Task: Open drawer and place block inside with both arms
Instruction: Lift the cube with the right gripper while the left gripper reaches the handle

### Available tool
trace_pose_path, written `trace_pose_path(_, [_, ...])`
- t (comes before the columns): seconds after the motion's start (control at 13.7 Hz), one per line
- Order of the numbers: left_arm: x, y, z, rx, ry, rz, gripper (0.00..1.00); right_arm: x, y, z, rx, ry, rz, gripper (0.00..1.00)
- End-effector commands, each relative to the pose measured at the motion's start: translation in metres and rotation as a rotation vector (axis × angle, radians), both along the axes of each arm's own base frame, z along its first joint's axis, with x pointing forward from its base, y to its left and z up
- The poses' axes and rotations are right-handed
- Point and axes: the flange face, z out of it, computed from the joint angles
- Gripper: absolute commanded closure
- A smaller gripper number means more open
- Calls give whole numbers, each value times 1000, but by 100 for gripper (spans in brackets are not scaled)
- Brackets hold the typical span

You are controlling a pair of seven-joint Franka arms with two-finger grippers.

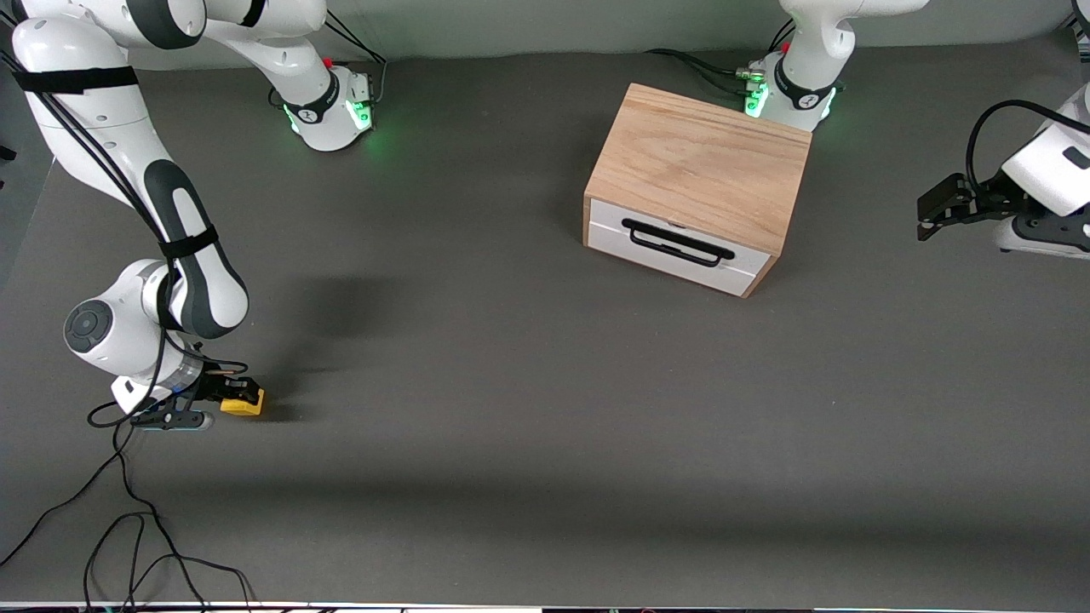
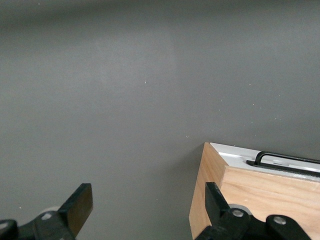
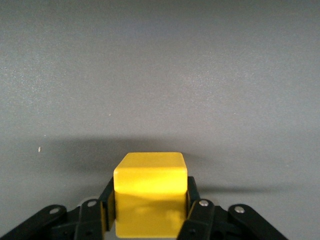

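The small yellow block (image 1: 242,402) is low at the table near the right arm's end, and my right gripper (image 1: 232,393) is shut on it. In the right wrist view the block (image 3: 150,192) sits between the two black fingers (image 3: 106,200). The drawer (image 1: 673,260) is closed in the oak-coloured box (image 1: 707,162), with its white front and black wire handle (image 1: 677,243) facing the front camera. My left gripper (image 1: 926,214) hangs open and empty over the table beside the box, toward the left arm's end. Its wrist view (image 2: 147,202) shows the box corner (image 2: 250,200) and the handle (image 2: 285,159).
Loose black cables (image 1: 128,528) lie on the dark grey table near the front edge at the right arm's end. The two arm bases (image 1: 332,106) (image 1: 788,89) stand at the back edge, the left one close to the box.
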Motion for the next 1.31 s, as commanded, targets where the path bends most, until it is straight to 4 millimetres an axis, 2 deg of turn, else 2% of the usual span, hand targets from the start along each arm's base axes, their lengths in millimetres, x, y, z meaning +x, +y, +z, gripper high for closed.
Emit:
trace_pose_path(0.0, [-2,-31,-6,-11,16,63,0,5,1,0,9,-5,25,72])
trace_pose_path(0.07, [-3,-44,-9,-11,20,98,0,6,1,1,9,-7,25,72])
trace_pose_path(0.22, [-4,-84,-19,-5,32,181,0,7,3,10,19,14,40,72])
trace_pose_path(0.36, [-3,-114,-32,1,48,274,0,15,7,45,53,68,57,72])
trace_pose_path(0.51, [-3,-150,-57,19,81,408,0,22,8,83,67,77,65,72])
trace_pose_path(0.73, [-4,-205,-103,67,112,566,0,16,10,157,73,118,95,72])
trace_pose_path(0.87, [-5,-238,-135,94,128,752,0,5,9,208,48,137,122,72])
trace_pose_path(0.95, [-12,-263,-155,123,137,821,0,-5,10,235,47,140,128,72])
trace_pose_path(1.02, [-18,-279,-170,153,137,880,0,-14,9,257,30,140,134,72])
trace_pose_path(1.09, [-23,-291,-186,181,143,923,0,-24,10,281,18,137,141,72])
trace_pose_path(1.24, [-26,-298,-214,238,178,951,0,-39,11,317,-3,120,150,72])
